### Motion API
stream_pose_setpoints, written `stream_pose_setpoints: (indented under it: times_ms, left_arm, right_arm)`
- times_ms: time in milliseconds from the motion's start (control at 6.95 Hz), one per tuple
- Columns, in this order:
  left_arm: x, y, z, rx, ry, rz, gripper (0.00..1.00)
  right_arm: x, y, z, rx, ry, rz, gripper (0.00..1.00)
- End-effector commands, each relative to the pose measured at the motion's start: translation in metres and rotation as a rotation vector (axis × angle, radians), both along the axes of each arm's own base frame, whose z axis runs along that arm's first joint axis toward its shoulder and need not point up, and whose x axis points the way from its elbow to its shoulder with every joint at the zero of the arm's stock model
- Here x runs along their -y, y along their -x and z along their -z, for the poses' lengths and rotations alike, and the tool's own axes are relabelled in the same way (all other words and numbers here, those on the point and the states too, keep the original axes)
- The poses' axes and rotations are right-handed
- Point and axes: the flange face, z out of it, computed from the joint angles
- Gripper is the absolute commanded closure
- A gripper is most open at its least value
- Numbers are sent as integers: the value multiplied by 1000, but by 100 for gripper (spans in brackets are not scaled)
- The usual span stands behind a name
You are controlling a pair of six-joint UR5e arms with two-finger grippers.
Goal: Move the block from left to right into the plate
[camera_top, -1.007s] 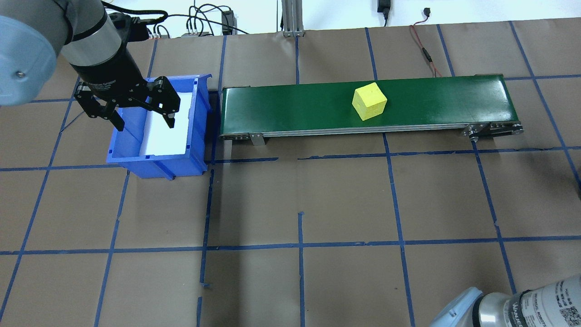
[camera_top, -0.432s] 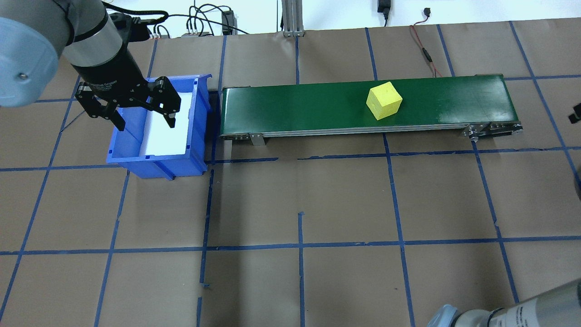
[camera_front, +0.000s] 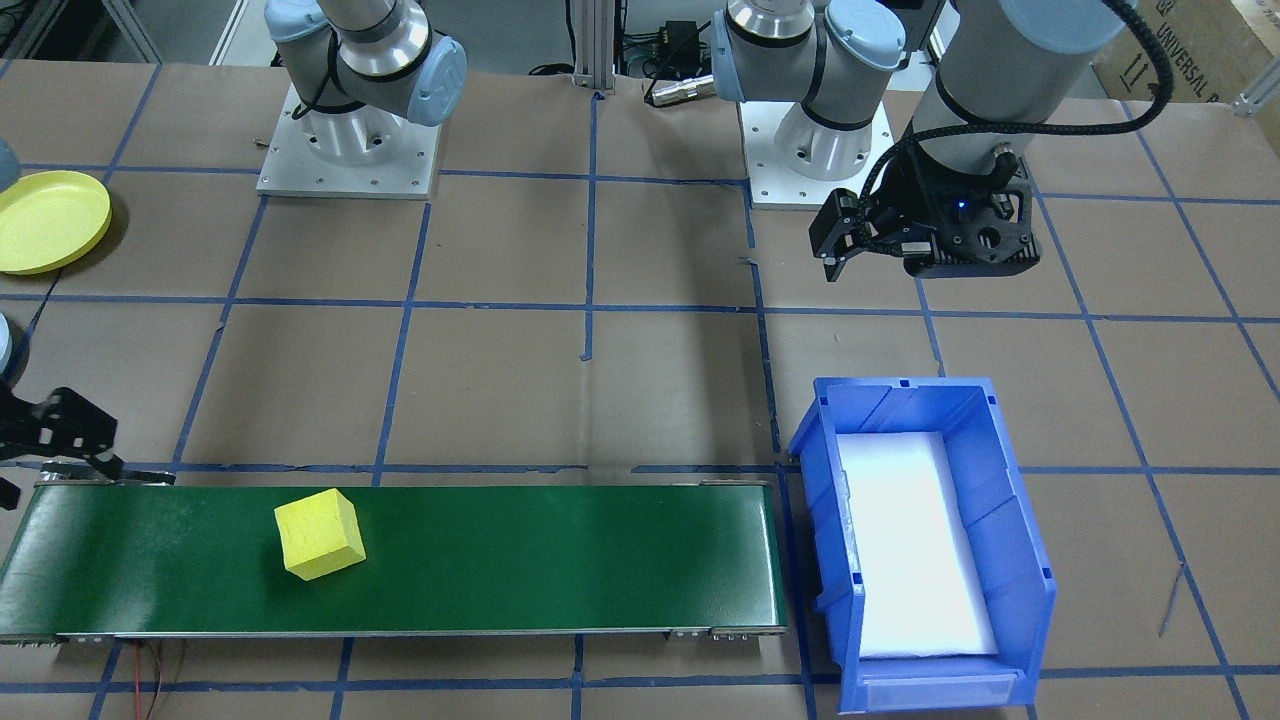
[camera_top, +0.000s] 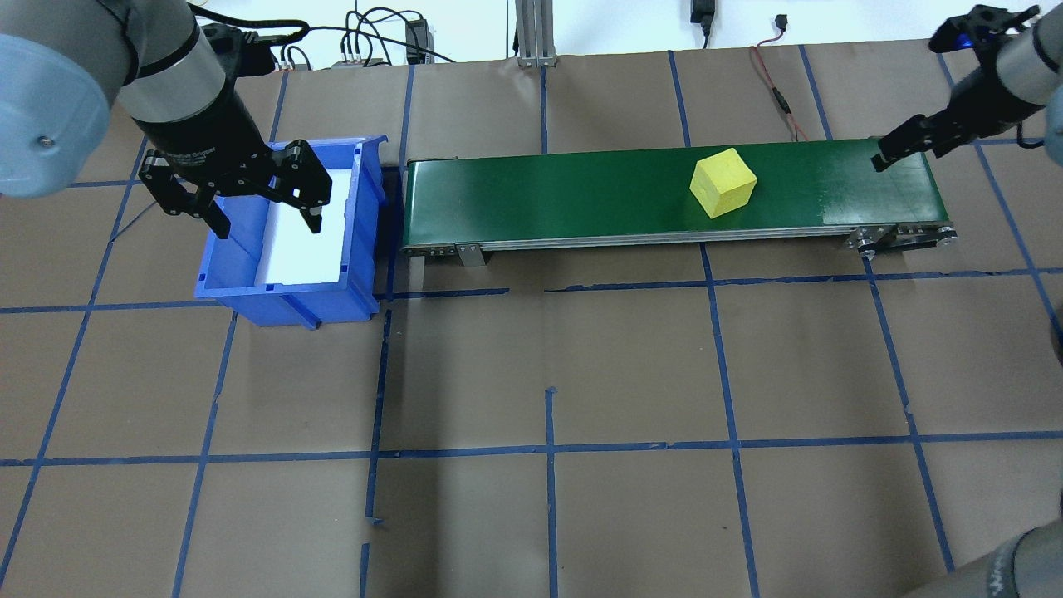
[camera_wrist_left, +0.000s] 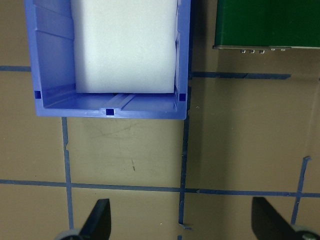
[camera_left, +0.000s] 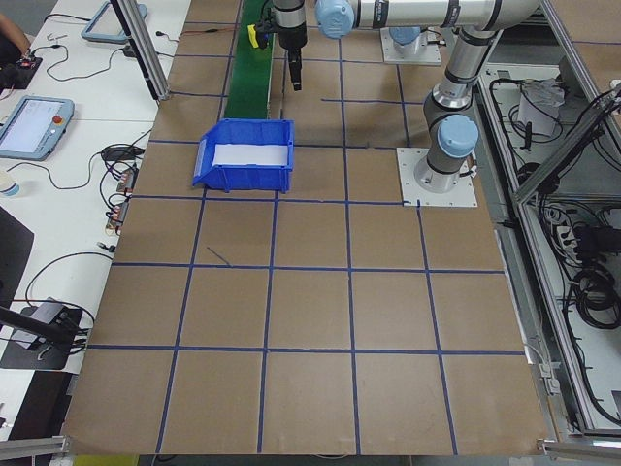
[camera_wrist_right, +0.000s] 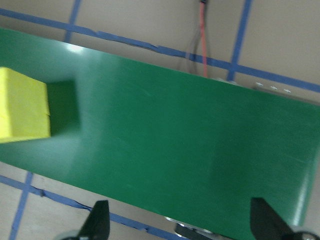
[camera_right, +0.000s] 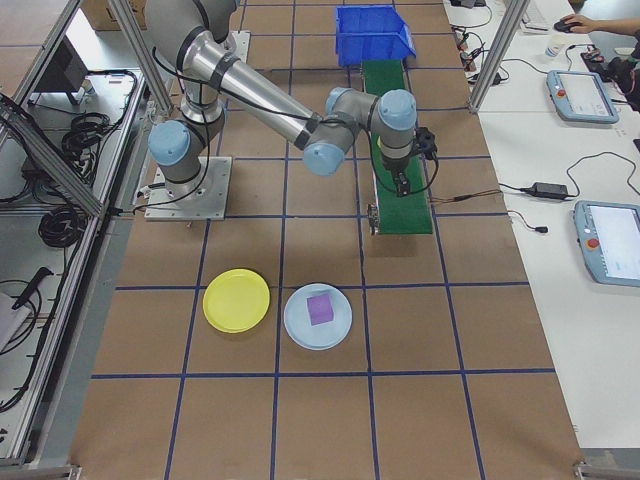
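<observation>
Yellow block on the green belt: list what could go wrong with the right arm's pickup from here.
1. The yellow block sits skewed on the green belt; if it is travelling, the open right gripper, moving in over the belt's end, could mistime its grab.
2. Missed, it could run off the belt end.
3. The yellow plate lies beside a pale blue plate already holding a purple block; a wrong drop is possible.

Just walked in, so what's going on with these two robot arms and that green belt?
A yellow block sits on the green conveyor belt, nearer its right end. The right claw moves in open over that end, not touching the block. The left claw hangs open above a blue bin at the belt's other end. The yellow plate where the block should go lies empty on the table, beside a pale blue plate holding a purple block.
</observation>
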Motion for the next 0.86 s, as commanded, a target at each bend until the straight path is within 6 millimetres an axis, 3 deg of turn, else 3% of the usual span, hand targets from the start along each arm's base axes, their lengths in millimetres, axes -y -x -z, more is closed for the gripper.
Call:
stream_pose_setpoints:
  times_ms: [0,432,719]
  left_arm:
    - [0,-1,0,0,0,-1,0]
    - [0,-1,1,0,-2,-1,0]
    - [0,-1,2,0,-3,-1,0]
  right_arm:
    - [9,-73,-3,76,7,-16,3]
    - [15,-87,17,115,-2,-31,3]
    - [28,-83,50,121,-23,-37,3]
